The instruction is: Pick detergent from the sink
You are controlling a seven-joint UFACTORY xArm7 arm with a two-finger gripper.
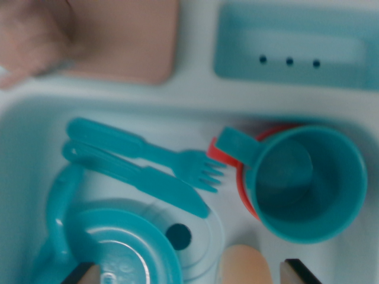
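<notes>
I look straight down into the white sink [23,136]. A peach-coloured rounded object [246,266], which seems to be the detergent bottle's top, pokes up at the bottom edge; the rest of it is cut off. My gripper [189,276] is open. Only its two dark fingertips [299,272] show in the lower corners of the view. The peach object lies between them, nearer the one on the wrist view's right, and I cannot tell whether they touch.
A teal cup [308,183] sits inside a red cup [241,177] at the right. A teal fork [177,161] and knife [142,177] lie mid-sink above a teal plate [127,251] and the drain hole [179,235]. A blurred hand [29,35], pink board [133,35] and teal tray [296,47] are beyond the rim.
</notes>
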